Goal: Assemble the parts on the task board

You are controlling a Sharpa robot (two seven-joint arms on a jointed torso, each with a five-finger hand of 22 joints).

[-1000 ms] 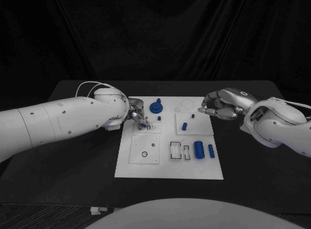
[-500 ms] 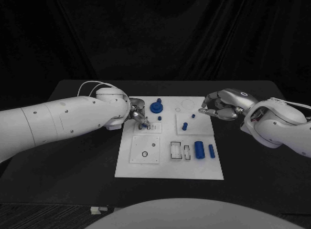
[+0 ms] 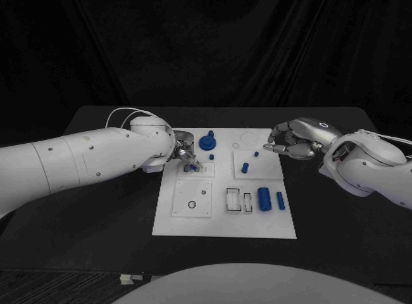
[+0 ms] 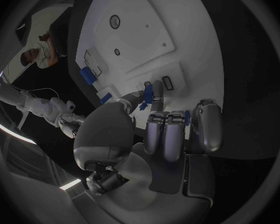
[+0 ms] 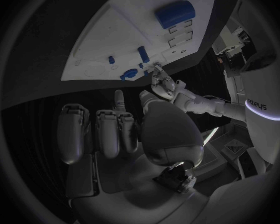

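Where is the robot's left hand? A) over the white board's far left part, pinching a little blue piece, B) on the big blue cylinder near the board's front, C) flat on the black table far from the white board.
A: the left hand is over the task board on its far left part, with a small blue part between its fingertips.

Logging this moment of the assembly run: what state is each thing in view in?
Left hand: pinches a small blue part over the white task board.
Right hand: fingers curled in, holding nothing, at the board's far right edge.
Large blue cylinder: lying on the board.
Slim blue bar: lying beside it.
Blue round knob: standing on the board.
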